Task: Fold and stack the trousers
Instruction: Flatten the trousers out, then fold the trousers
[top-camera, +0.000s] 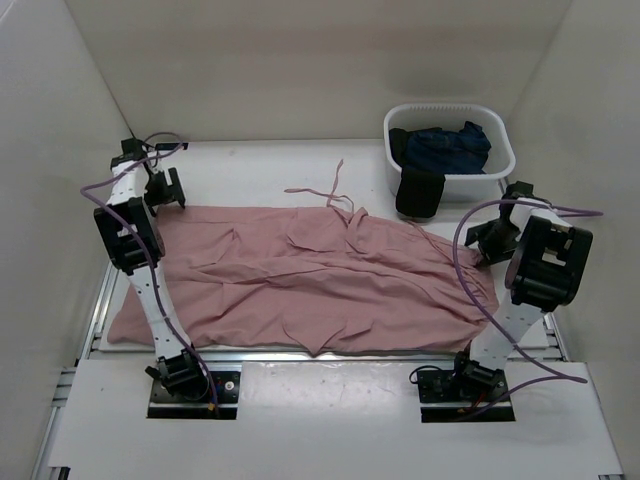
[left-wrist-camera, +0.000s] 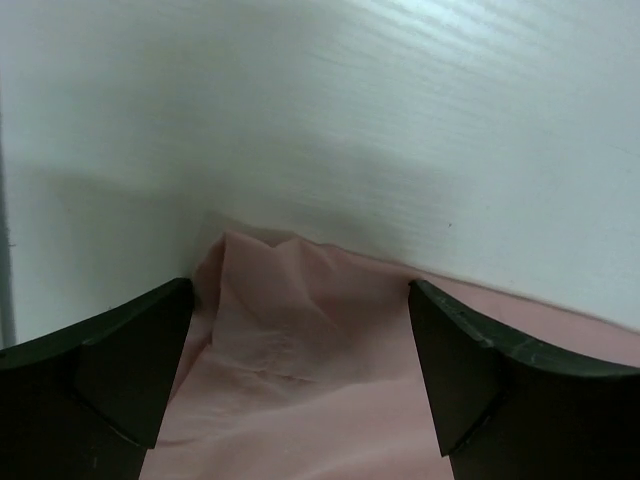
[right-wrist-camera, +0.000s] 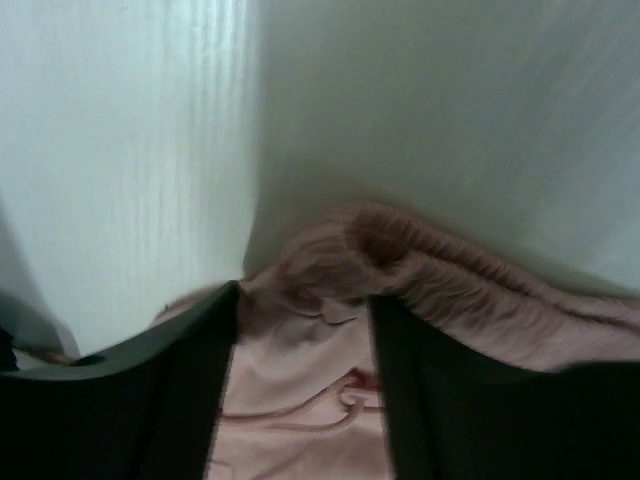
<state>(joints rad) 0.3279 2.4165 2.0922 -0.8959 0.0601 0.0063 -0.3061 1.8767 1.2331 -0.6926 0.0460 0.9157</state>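
Trousers (top-camera: 310, 280) lay spread flat and wrinkled across the bench, from the left edge to the right edge. No fold was made and nothing was stacked. Left gripper (top-camera: 165, 190) stood wide open over the leg-end corner, near the far-left corner. Right gripper (top-camera: 492, 238), jaws parted, straddled the gathered waistband (right-wrist-camera: 450, 270) by the right edge (not pinched, as far as seen). Judged: the task was at its start, with every fold and the stacking left to do.
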